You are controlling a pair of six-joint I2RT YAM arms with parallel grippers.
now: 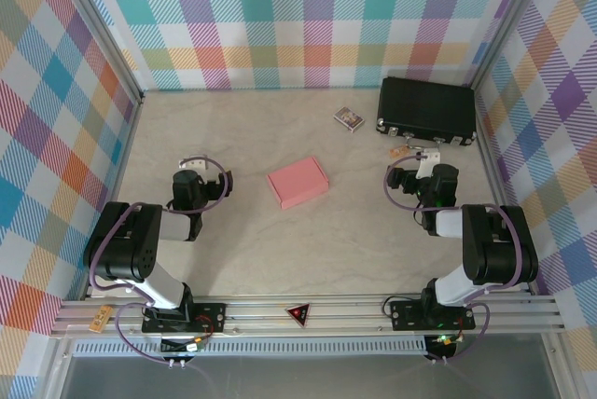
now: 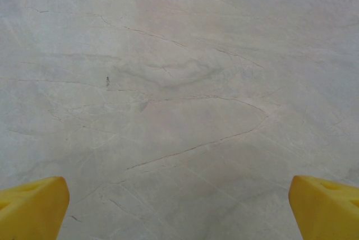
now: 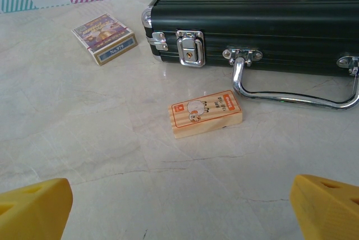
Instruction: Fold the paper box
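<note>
Both the left gripper (image 1: 192, 168) and right gripper (image 1: 424, 158) stand wide open, empty. The paper box (image 1: 298, 182) lies between them, mid desk (image 1: 280, 250), touching neither.

The card pack (image 3: 104, 38) left of the black case (image 3: 263, 21) reads "No.979" on its blue side, while the orange print on the wooden block (image 3: 205, 114) before the case is illegible.

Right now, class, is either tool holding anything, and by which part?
Nothing is held. The left tool and the right tool are open and empty; the paper box lies apart from both.
</note>
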